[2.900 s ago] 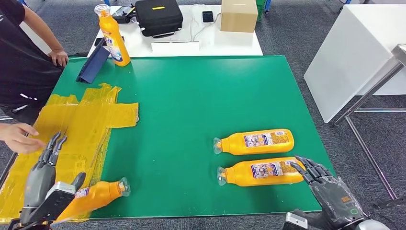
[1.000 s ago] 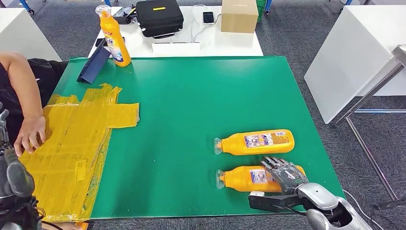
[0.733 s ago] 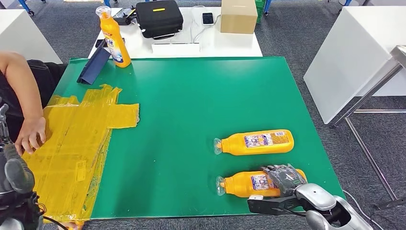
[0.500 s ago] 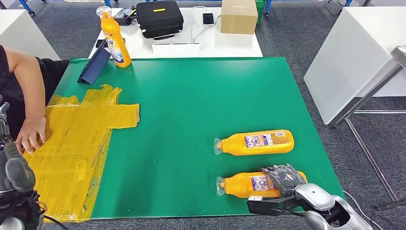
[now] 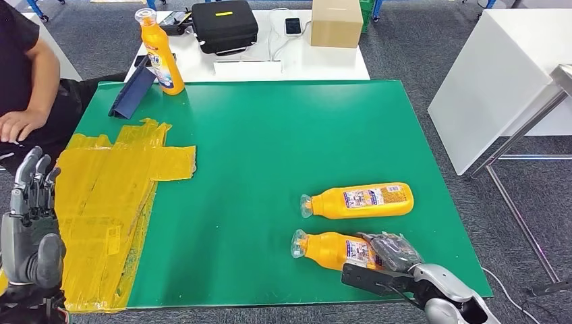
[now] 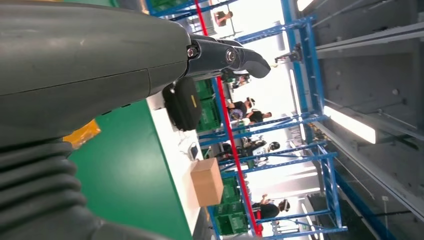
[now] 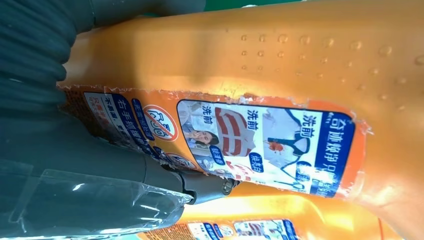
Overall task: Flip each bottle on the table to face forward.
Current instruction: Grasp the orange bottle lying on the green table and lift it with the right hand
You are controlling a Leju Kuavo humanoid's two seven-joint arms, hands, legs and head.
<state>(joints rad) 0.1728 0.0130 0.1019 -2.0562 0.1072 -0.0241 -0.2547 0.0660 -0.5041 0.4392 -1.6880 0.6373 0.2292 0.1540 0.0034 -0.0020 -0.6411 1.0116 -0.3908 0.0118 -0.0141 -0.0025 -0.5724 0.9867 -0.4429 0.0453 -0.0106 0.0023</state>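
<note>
Two orange bottles lie on their sides at the near right of the green table [image 5: 270, 148]. My right hand [image 5: 390, 260] grips the nearer bottle [image 5: 327, 248] around its body, cap end angled left. In the right wrist view its printed label [image 7: 265, 145] faces the camera and my fingers [image 7: 100, 195] wrap the body. The farther bottle [image 5: 357, 200] lies free, label up, also showing as the farther bottle [image 7: 240, 229] beyond the held one. A third orange bottle [image 5: 158, 50] stands upright at the far left corner. My left hand [image 5: 30, 223] is raised off the table's left edge, fingers extended, holding nothing.
A yellow taped sheet [image 5: 108, 196] covers the table's left side. A person sits at the left with a hand [image 5: 20, 125] near that edge. A blue folder [image 5: 131, 91] leans by the upright bottle. Behind are a black bag [image 5: 224, 23], a cardboard box [image 5: 337, 21] and a white table [image 5: 499, 74].
The nearer bottle has swung in my right hand's grip, its cap end shifting left. My left hand has come up with fingers extended. The person's hand left the yellow sheet.
</note>
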